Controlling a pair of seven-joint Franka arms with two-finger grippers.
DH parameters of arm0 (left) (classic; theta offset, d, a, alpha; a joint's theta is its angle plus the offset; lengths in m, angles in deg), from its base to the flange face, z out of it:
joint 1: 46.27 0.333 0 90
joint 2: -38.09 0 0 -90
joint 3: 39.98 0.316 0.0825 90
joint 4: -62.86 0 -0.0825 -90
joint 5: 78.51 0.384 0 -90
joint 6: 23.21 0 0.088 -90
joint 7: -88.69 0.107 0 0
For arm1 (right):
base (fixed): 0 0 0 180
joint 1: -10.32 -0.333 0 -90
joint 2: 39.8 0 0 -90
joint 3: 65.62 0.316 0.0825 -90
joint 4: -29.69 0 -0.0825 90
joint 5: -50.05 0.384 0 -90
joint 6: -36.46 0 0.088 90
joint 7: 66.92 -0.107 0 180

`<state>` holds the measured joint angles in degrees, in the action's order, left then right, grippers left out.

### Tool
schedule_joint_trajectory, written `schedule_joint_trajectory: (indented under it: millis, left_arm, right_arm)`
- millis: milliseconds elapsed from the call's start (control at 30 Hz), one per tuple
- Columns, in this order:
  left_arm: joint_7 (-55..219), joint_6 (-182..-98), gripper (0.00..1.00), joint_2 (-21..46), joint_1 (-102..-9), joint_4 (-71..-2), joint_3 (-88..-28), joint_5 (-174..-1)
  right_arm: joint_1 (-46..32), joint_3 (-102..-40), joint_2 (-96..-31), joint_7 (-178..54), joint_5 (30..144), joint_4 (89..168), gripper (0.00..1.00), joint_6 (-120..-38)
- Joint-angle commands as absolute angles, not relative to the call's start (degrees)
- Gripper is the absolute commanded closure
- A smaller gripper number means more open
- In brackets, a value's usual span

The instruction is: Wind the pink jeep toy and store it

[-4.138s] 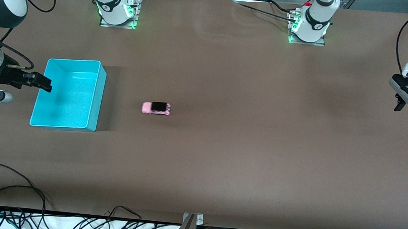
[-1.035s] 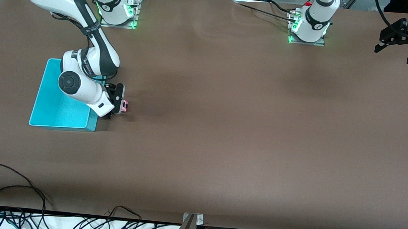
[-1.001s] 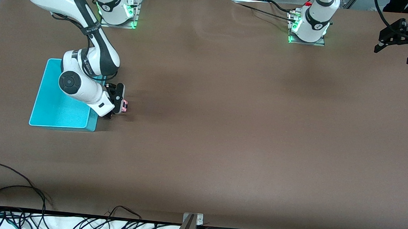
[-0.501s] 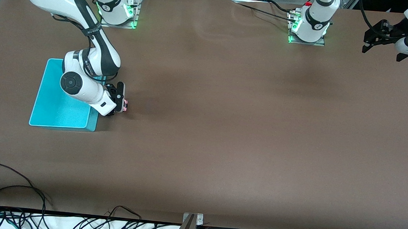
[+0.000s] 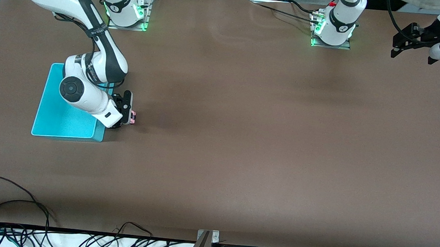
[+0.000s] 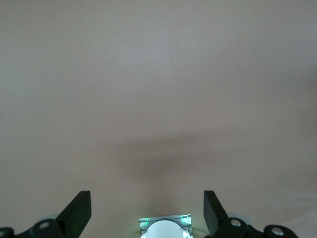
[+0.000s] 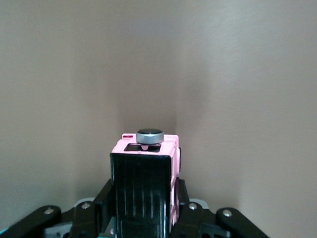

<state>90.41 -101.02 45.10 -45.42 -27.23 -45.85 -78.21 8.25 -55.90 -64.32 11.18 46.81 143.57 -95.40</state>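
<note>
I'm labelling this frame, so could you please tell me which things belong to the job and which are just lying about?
Job:
- pink jeep toy, held in the shut right gripper
- cyan bin beside it

Lying about:
- cables at the table's near edge
- left gripper, open, waiting

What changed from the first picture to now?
The right claw came in from the table's end and shut on the pink jeep toy, which shifted toward the cyan bin. The left claw lifted away, open. The bin stayed put.
</note>
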Motion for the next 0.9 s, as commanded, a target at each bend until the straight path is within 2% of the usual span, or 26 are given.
schedule_joint_trajectory:
  millis: [0, 234, 501, 868]
  left_arm:
    - [89.9, -99.7, 0.00, 44.5, -45.4, -25.6, -45.7, -77.2]
    - [90.0, -99.7, 0.00, 44.5, -45.0, -25.6, -45.9, -77.3]
    - [90.0, -99.7, 0.00, 44.2, -46.1, -25.5, -45.9, -77.2]
    - [90.3, -99.7, 0.00, 44.2, -46.0, -25.5, -45.9, -77.2]
  right_arm:
    - [8.3, -55.0, -63.6, 7.2, 46.4, 137.5, 0.92, -88.1]
    - [8.3, -53.5, -63.6, 2.6, 46.5, 132.1, 0.92, -83.0]
    - [8.9, -54.4, -62.5, 3.8, 46.4, 125.6, 0.91, -71.4]
    - [10.9, -60.8, -56.9, 14.8, 48.9, 128.3, 0.91, -65.6]
